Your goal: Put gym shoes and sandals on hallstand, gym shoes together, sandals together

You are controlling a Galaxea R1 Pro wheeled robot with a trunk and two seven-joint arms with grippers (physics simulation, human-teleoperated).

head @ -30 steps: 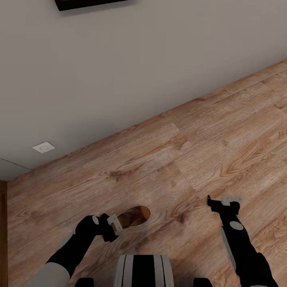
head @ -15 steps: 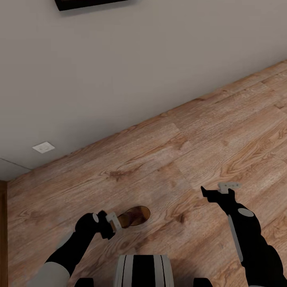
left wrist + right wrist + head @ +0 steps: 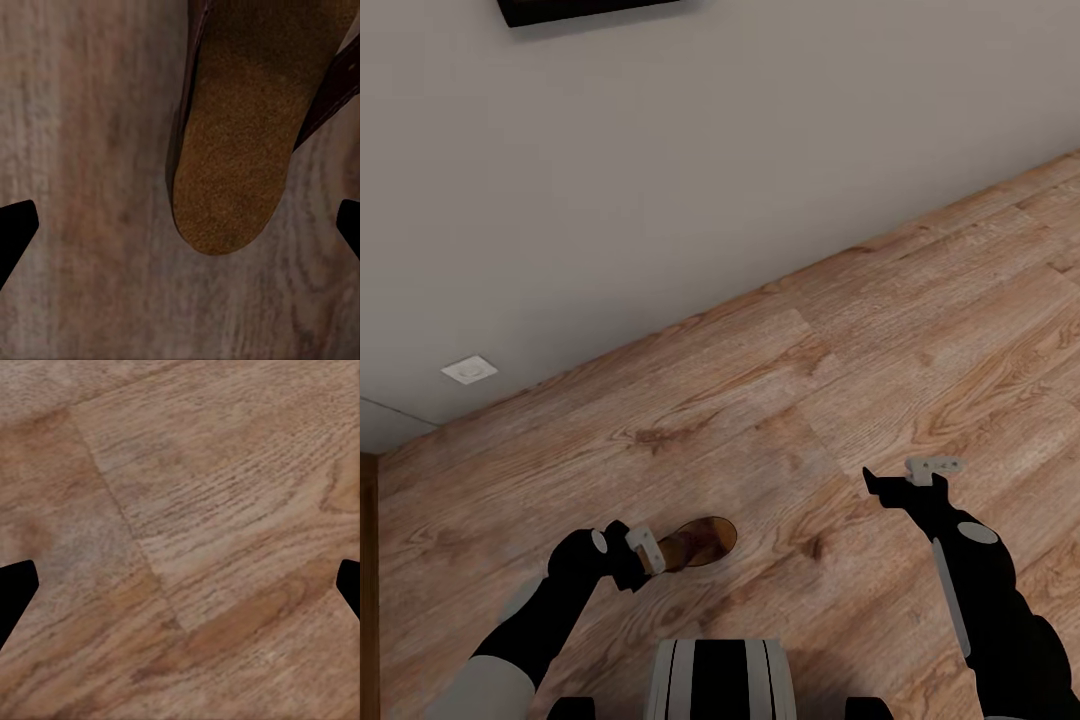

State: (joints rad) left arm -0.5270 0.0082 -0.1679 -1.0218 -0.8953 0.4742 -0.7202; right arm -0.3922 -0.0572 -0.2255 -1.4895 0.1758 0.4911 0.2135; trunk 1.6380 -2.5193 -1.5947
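A brown sandal [image 3: 698, 541] lies on the corridor floor [image 3: 860, 350], its heel just before the left gripper [image 3: 645, 548], jaws spread wide. Closing off-center could skid it away. The right gripper [image 3: 905, 476] hovers, released.

Sandal [image 3: 698, 542] on floor [image 3: 880, 330], left; wall [image 3: 660, 150] behind.
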